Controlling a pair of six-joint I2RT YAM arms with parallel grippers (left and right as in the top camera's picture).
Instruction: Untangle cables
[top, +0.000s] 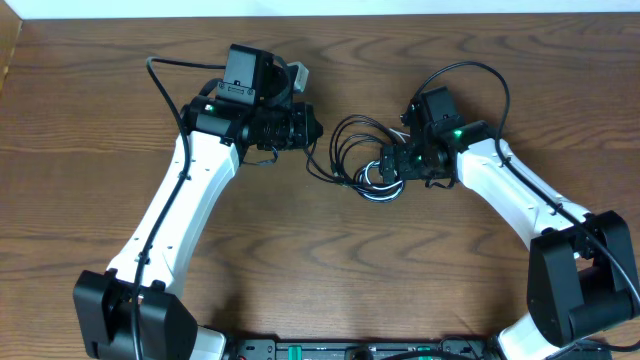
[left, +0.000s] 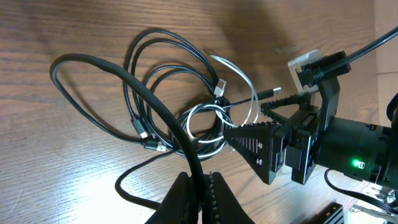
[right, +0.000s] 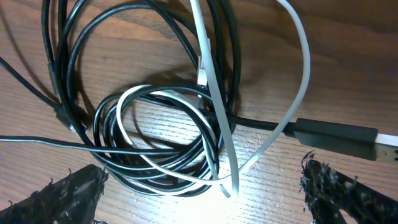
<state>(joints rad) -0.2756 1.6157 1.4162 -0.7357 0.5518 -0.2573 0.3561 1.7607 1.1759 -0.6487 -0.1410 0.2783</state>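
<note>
**Left clamped on black cable, right open over the tangle**

- The cables (top: 352, 152) sit on the wooden table (top: 100, 80), just right of centre in the upper half of the overhead frame, between the two wrists. They lie in a knotted pile.
- The left gripper (left: 199, 182) is at the bottom centre of its wrist view. Its fingers are pinched together on one black cable (left: 155, 109). That cable rises out of the grip, arcs to the upper left of the frame, then loops back toward the pile.
- The right gripper (top: 384, 172) is on the right edge of the pile. Its fingers (right: 68, 196) are spread wide, one in each bottom corner of its wrist view, and they grip nothing. The knot lies between them, near the tips.
- In the right wrist view, black loops fill the upper left and centre. The white cable (right: 308, 68) threads through them and sweeps down the right side.
- A black plug (right: 336, 134) with a metal tip lies flat at the right edge, just above the right-hand finger.
</note>
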